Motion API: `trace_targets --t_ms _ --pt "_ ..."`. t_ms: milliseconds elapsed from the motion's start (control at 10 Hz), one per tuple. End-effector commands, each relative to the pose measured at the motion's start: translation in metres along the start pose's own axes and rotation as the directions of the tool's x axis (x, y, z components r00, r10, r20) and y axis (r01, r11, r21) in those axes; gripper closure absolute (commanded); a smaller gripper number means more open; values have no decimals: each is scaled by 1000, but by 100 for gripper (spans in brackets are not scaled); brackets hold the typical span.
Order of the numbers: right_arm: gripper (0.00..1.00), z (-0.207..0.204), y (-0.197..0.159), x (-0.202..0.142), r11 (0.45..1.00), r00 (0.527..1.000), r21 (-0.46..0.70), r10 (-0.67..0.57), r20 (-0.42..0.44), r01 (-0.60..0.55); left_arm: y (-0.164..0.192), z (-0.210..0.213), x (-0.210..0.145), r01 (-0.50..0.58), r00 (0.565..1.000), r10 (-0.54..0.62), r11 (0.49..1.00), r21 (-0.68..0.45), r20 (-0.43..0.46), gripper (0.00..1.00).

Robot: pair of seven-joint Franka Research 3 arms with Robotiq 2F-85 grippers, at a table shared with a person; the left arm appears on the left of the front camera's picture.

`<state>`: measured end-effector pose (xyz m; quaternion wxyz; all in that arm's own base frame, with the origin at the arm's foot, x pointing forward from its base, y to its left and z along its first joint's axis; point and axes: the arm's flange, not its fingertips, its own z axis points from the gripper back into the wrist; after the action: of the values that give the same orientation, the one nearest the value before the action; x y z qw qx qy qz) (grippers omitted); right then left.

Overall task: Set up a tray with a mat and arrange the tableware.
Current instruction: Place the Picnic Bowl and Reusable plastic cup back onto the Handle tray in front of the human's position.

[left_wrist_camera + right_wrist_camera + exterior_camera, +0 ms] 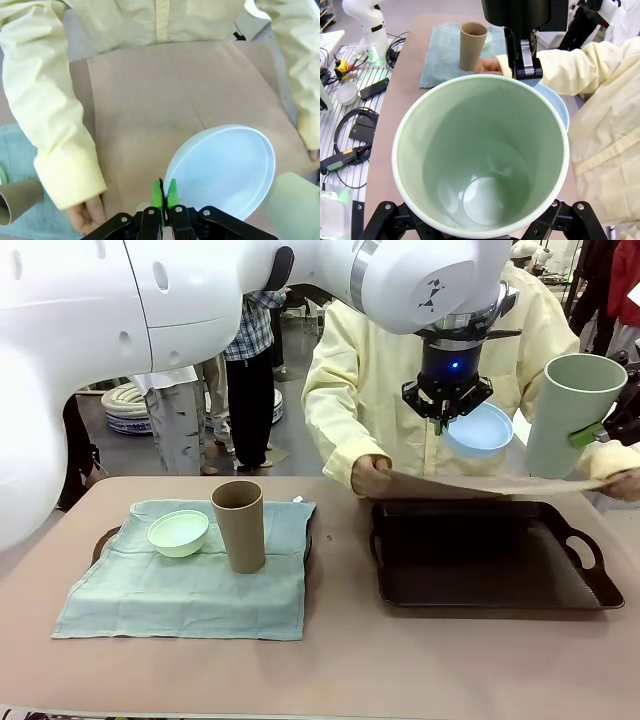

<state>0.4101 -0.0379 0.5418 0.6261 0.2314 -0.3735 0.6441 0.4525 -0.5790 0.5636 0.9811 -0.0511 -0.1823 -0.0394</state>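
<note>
The left gripper (452, 412) hangs above the empty black tray (600, 592), its 2 green pads (157, 195) pinched on the rim of the light blue bowl (480, 430), which tilts at 3 o'clock from the pads. The right gripper (612, 426), at the far 3 o'clock edge, clamps the pale green cup (567, 412) around its wall, fingers spread wide on it, mouth toward the wrist camera. The person's 2 hands (372, 476) hold a brown mat (500, 485) over the tray. At 9 o'clock, on a teal cloth (180, 590), stand the mint green bowl (179, 532) and, just beside it, the upright brown cup (239, 526). No writing is legible.
</note>
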Motion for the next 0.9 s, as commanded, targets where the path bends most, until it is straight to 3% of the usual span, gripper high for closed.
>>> trace_targets --t_ms 0,800 --pt "100 0 -3 0 1000 1000 1 11 -12 -11 0 2 3 18 1000 -18 1000 -17 -3 100" --pt "100 0 -3 0 1000 1000 1 11 -12 -11 0 2 3 18 1000 -18 1000 -17 -3 100"
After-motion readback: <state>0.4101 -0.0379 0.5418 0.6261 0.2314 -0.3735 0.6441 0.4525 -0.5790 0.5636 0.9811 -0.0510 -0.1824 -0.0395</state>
